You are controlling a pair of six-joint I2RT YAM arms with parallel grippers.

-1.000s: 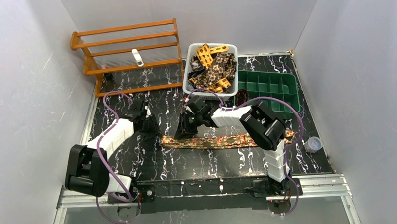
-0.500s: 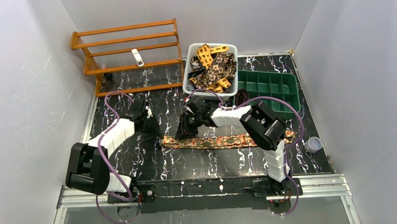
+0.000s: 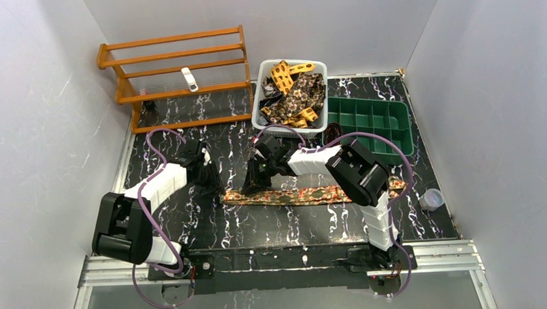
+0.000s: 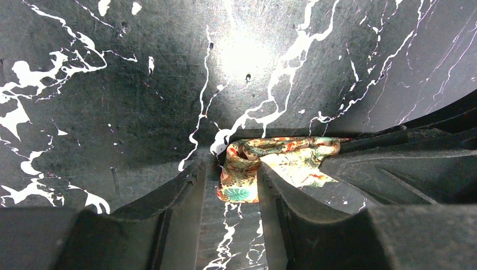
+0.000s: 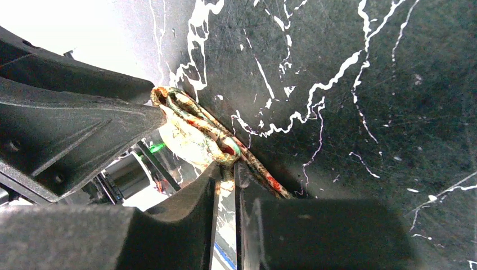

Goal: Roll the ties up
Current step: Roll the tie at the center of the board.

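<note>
One tie (image 3: 313, 194), in a red-orange and olive print, lies flat across the middle of the table. Its left end is curled over into a small fold (image 4: 242, 171). My left gripper (image 3: 215, 186) stands open around that fold. Its right finger (image 4: 281, 197) touches the fabric, while a gap separates the cloth from its left finger (image 4: 180, 194). Just to the right, my right gripper (image 3: 250, 186) is shut on the tie, pinching the folded cloth (image 5: 197, 138) at its fingertips (image 5: 228, 167). More ties (image 3: 292, 92) fill a white basket (image 3: 259, 117) at the back.
A green compartment tray (image 3: 369, 120) stands right of the basket, with a dark coil at its left end. A wooden rack (image 3: 175, 68) stands at the back left. A small clear cup (image 3: 431, 199) sits near the right edge.
My right gripper has closed down onto the tie's folded end. Both grippers and the tie's left end have barely moved.
</note>
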